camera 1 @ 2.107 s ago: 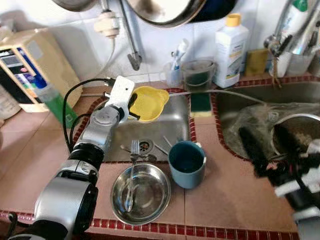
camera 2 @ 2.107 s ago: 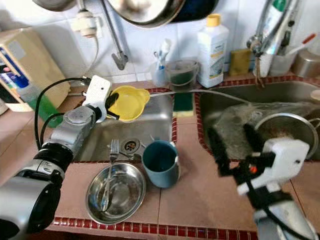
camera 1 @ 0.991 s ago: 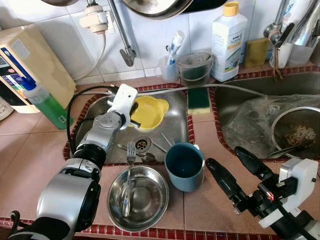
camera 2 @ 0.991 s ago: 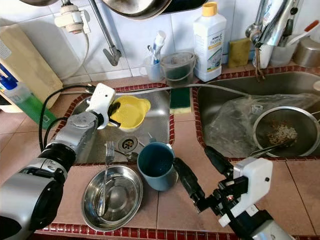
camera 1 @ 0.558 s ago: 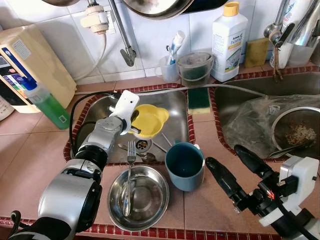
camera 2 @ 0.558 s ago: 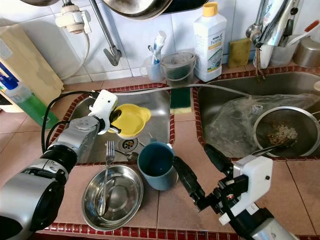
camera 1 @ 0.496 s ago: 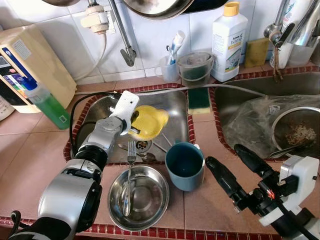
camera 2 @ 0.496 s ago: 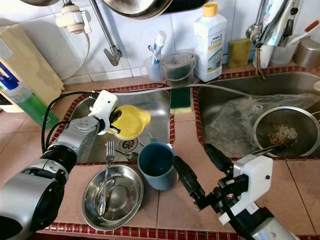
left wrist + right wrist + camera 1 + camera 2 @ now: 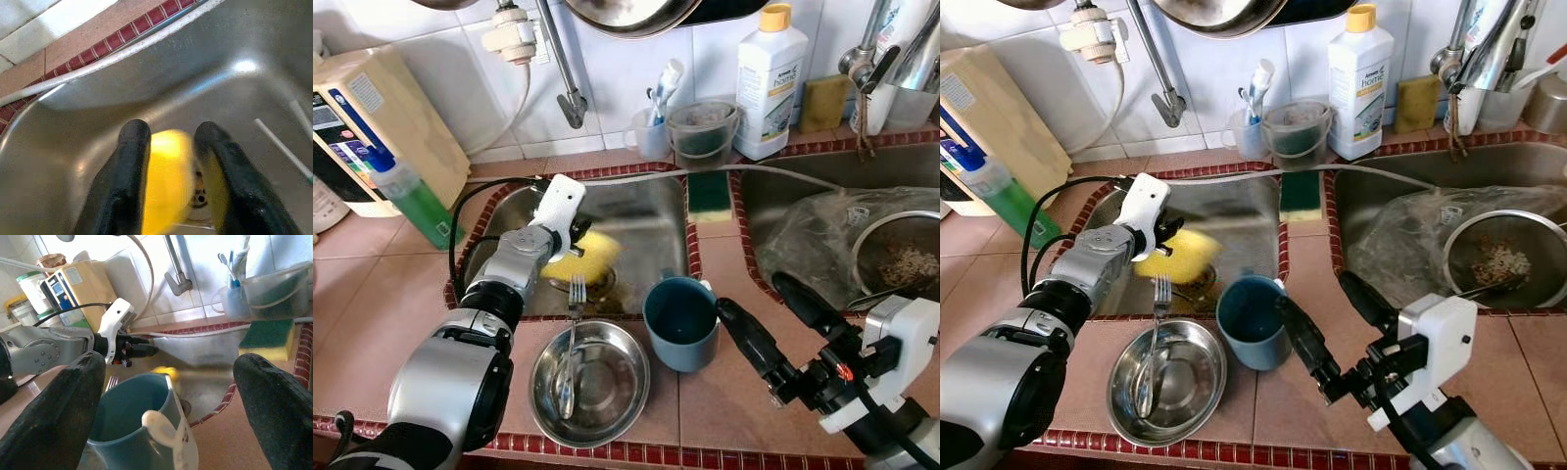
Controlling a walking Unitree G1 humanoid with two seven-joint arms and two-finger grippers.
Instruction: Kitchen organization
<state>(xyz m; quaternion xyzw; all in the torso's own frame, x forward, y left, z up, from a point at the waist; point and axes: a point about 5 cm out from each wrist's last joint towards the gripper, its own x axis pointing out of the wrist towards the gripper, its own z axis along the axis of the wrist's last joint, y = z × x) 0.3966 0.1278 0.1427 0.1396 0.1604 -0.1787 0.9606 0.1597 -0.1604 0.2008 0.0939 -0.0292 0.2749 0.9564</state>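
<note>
Nearest, on the tiled counter just in front of the left sink basin (image 9: pixel 636 206), a steel bowl (image 9: pixel 590 382) with a fork (image 9: pixel 570 328) sits beside a teal mug (image 9: pixel 680 321). The right gripper (image 9: pixel 771 311), fingers spread wide and empty, points at the mug from its right; I judge this arm nearer to it. Beyond, the left gripper (image 9: pixel 168 147), fingers parted, hangs inside the basin with the blurred yellow dish (image 9: pixel 578 258) below its tips, apparently loose, over the drain. Behind the basin stand a sponge (image 9: pixel 709 196) and a detergent bottle (image 9: pixel 770 83).
</note>
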